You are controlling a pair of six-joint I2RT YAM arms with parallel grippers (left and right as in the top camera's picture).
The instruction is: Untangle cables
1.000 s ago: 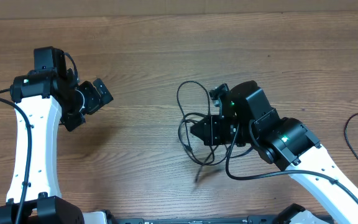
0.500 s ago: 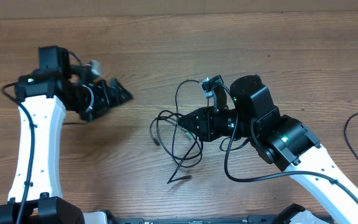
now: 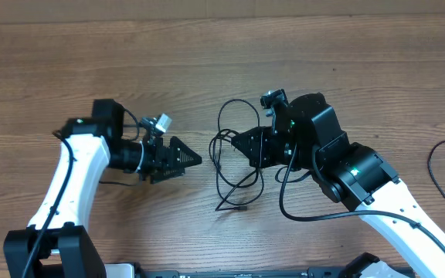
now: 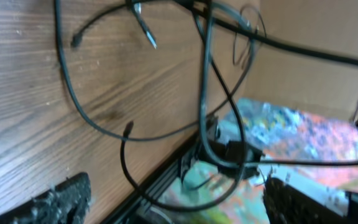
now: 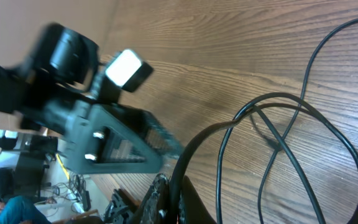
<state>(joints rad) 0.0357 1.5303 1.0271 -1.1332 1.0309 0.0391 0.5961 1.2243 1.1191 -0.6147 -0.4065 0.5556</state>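
Thin black cables (image 3: 230,139) hang in a loose tangle above the wooden table at centre, one plug end trailing toward the front (image 3: 242,208). My right gripper (image 3: 242,144) is shut on one cable; in the right wrist view the black strand (image 5: 197,140) arcs up out of the closed fingers (image 5: 166,199). My left gripper (image 3: 185,159) points right, a short way left of the tangle and apart from it. It is open. In the left wrist view the cables (image 4: 205,74) cross ahead of the spread fingers (image 4: 67,199), with nothing between them.
Another black cable (image 3: 439,166) curls at the table's right edge. The table's front edge (image 4: 166,171) runs close below the tangle. The left arm's camera block (image 5: 126,68) shows near the right gripper.
My left arm has swung from the far left toward the centre and now faces the tangle. The right gripper kept its hold while the cable loops swung in the air.
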